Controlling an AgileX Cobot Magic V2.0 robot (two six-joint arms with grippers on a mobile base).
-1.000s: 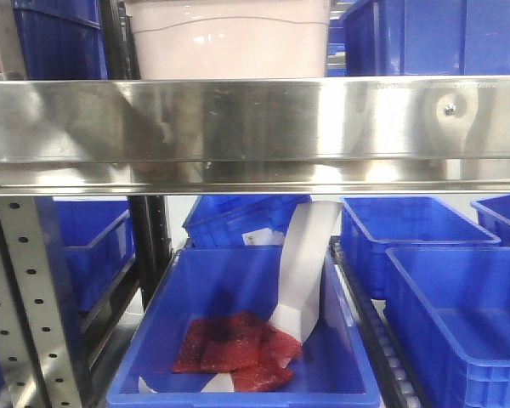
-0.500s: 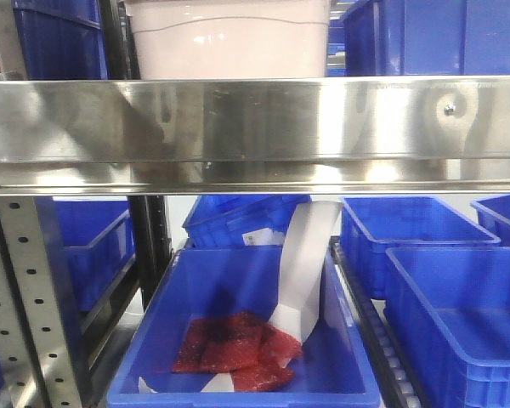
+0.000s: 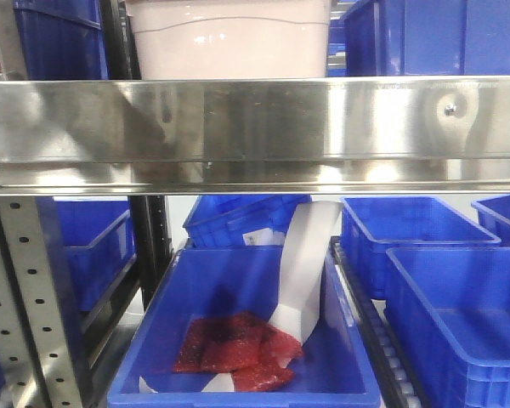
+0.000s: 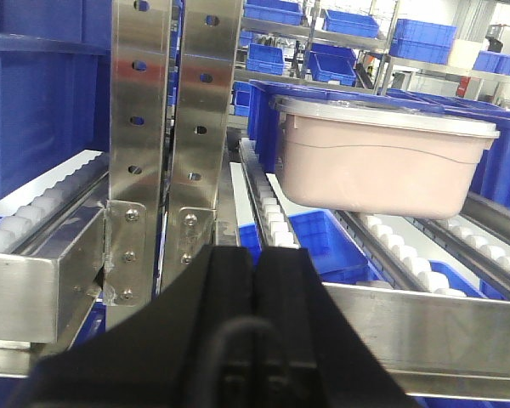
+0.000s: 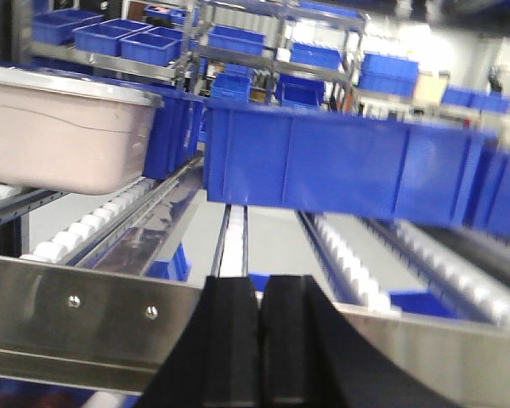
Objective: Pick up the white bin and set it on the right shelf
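Sitting on the roller lanes of the upper rack level: white bin, lid on, upright. Front cam only gets its lower wall; top is cropped by the frame edge and the base is hidden behind the right shelf's steel front beam. Right wrist cam catches just its right end, left part cut off.

Neither claw touches it. Left claw sits low in front of the beam, fingers pressed together, nothing btwn them; bin is beyond, up and to the right. Right claw is the same: fingers together, empty, in front of the beam; bin is off to its left.

Blue bin sits on the lane beside the white bin, to the right; view is sharp, edges crisp. Perforated uprights stand left of the white bin in the left wrist view.

Below the beam, front cam: open blue bin w/ red mesh-looking stuff and a white strip; can't tell what either is. More blue bins to the right, partly cropped.
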